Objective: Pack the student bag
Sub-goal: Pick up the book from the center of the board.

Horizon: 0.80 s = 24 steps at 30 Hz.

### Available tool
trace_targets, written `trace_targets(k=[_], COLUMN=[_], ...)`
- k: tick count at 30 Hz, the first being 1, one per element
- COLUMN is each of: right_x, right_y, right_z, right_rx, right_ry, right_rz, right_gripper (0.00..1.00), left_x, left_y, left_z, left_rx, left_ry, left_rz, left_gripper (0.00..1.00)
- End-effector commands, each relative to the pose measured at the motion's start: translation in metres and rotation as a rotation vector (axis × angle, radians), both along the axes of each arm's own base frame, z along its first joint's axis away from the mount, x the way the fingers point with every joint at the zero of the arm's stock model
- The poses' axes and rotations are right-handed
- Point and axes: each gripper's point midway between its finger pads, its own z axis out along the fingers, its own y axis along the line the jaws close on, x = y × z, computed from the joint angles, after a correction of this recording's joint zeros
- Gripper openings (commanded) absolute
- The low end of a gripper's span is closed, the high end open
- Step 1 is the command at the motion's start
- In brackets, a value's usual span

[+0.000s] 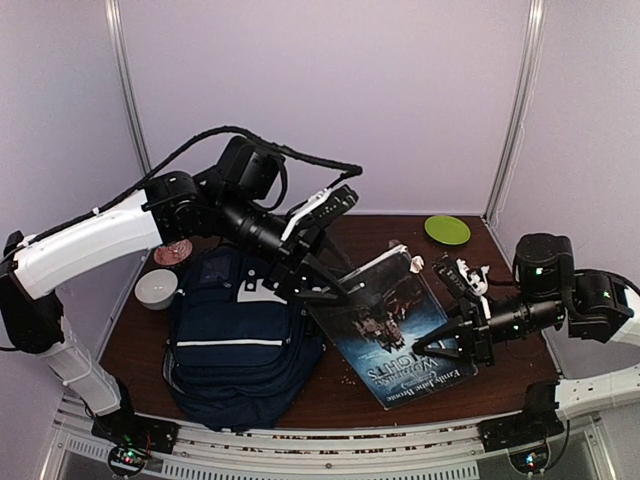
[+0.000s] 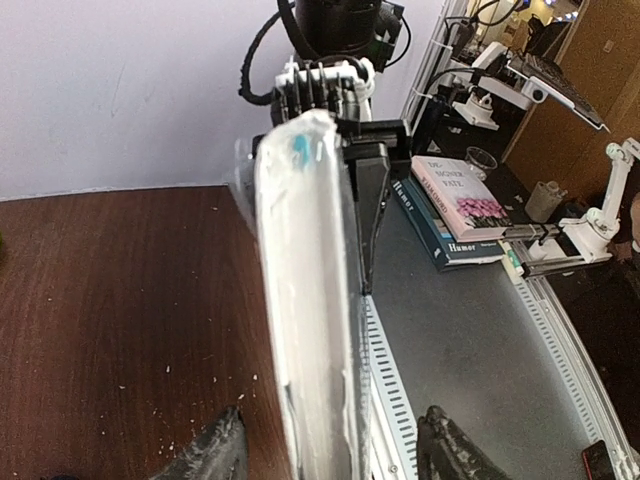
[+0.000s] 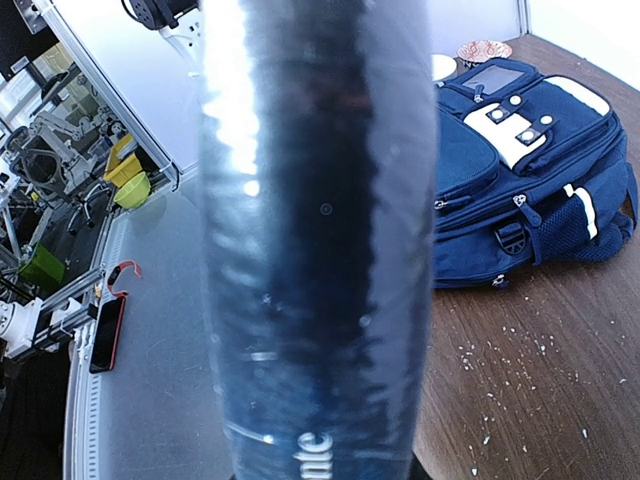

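Book (image 1: 398, 322) right of student bag (image 1: 232, 352)

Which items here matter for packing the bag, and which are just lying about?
For the job:
- backpack
- book, clamped by the right gripper
- left gripper, open astride the book's edge

Lying about:
- green plate
- white round object
- patterned bowl

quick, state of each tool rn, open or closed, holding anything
left tool: open, jaws either side of the book's page edge, not clamping it
right tool: closed, holding the book by its other edge
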Motion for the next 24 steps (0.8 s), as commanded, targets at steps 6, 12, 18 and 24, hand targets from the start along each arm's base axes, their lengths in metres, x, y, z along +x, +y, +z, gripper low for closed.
trace_targets(k=[6,12,18,24], right_x=[0.001,0.004,0.012,0.021], right_y=[0.015,0.020,0.013,0.000], right_z=[0.060,0.062,0.069,0.062], right_rx=[0.160,0.175,0.214,0.377], right_ry=[-0.128,-0.128,-0.109,0.003], right_rz=[0.046,0.038,-0.038,-0.164], right_gripper=[0.00,0.00,0.37,0.72], left_x=[-0.014,-0.025,-0.025,-0.002], left_y=[-0.007,-0.008,-0.004,0.018], left_z=[0.002,0.002,0.019,0.075], left_rx=[-0.007,-0.006,-0.062,-0.334], left_ry=[0.069,0.123,0.096,0.152], left_rz=[-0.077,-0.136,-0.109,-0.033], left_gripper=[0.89,0.30,0.00,0.00])
